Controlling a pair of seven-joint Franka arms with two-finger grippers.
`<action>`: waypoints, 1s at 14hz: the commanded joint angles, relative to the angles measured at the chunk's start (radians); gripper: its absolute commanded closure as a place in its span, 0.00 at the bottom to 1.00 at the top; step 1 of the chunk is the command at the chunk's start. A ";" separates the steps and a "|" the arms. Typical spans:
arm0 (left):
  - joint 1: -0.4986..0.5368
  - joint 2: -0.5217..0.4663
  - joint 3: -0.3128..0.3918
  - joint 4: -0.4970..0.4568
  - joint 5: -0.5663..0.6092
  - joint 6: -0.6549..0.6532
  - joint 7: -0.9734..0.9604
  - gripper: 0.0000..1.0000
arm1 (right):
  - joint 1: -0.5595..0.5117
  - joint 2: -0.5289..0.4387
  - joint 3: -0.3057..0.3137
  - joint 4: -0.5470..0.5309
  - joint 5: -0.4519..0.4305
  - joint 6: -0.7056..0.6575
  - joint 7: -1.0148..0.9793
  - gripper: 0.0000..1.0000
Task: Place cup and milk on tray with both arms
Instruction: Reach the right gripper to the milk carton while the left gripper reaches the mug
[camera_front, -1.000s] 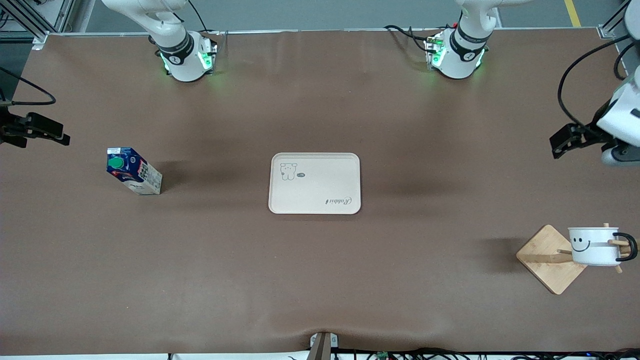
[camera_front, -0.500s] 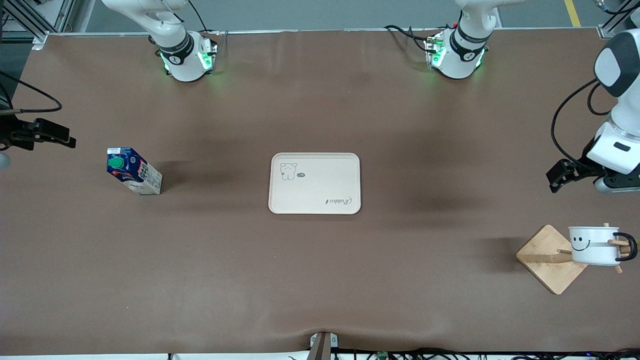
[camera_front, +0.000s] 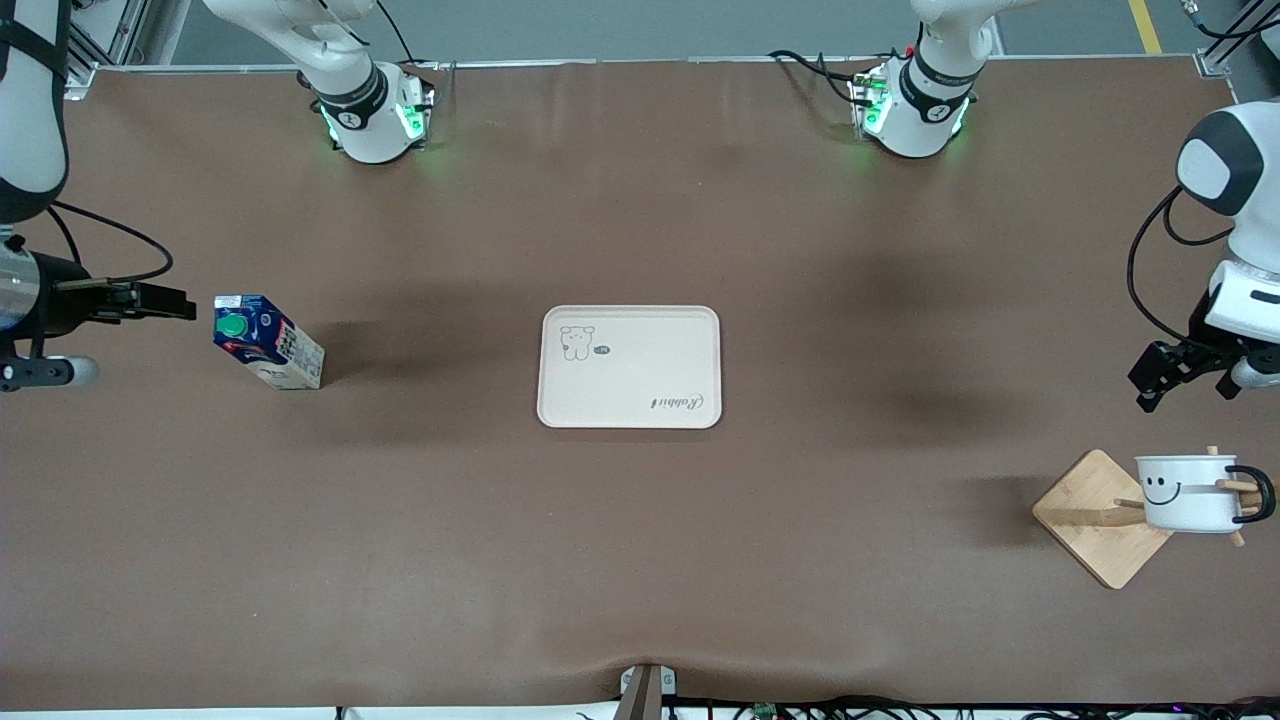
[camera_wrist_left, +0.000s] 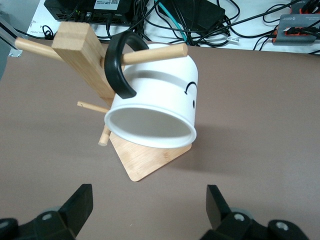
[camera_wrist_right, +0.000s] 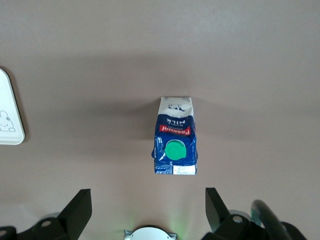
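tray (camera_front: 630, 367): desk centre, bare | milk (camera_front: 266, 342): right arm's end, right gripper (camera_front: 165, 301) beside, apart | cup (camera_front: 1187, 492): on peg stand (camera_front: 1101, 517), left gripper (camera_front: 1177, 372) above, apart | nothing placed yet

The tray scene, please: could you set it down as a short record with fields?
tray: mid-table, nothing on it
milk: upright, toward the right arm's end
cup: hung by its handle on a wooden peg stand, toward the left arm's end
left end effector: open, above the table near the cup
right end effector: open, beside the milk
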 joint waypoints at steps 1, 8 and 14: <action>0.005 -0.019 -0.011 -0.019 -0.004 0.021 -0.080 0.00 | 0.002 -0.011 0.005 -0.022 0.003 0.003 0.019 0.00; -0.003 0.053 -0.014 -0.022 -0.007 0.181 -0.191 0.00 | 0.067 -0.033 0.008 -0.224 -0.117 0.157 0.034 0.00; -0.004 0.120 -0.020 -0.011 -0.006 0.328 -0.269 0.03 | 0.067 -0.035 0.008 -0.310 -0.117 0.193 0.042 0.00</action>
